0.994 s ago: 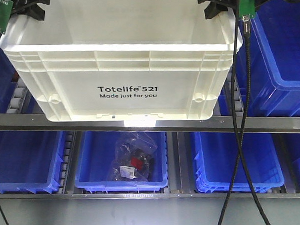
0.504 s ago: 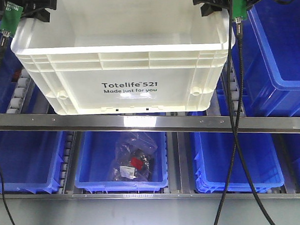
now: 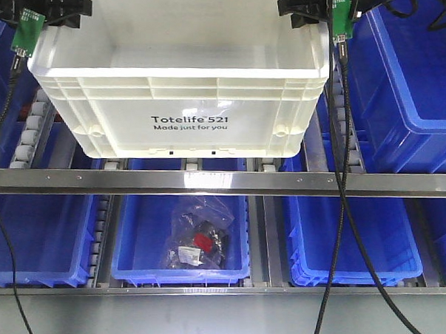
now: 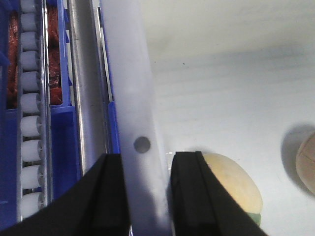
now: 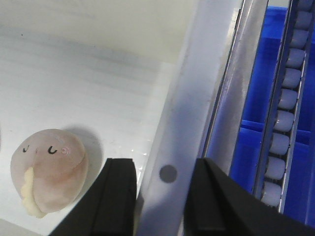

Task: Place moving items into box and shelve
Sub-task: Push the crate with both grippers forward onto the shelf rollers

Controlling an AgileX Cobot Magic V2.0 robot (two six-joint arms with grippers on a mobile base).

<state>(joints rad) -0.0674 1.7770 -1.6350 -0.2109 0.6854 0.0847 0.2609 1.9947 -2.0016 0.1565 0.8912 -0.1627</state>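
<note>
Front view shows white Totelife box [image 3: 186, 77] on upper shelf rollers over blue bins [image 3: 181, 239], left gripper [image 4: 145, 196] and right gripper [image 5: 160, 201] clamped on its side rims; only wrist cams show cream ball [image 4: 231, 187] and pink ball [image 5: 49, 169] inside.

blue plastic bins [image 3: 351, 243] sit on a metal shelf rail [image 3: 222, 183] with white rollers [image 3: 32, 122]; the middle lower bin [image 3: 180, 261] holds a clear bag [image 3: 198, 236] of dark items.
</note>
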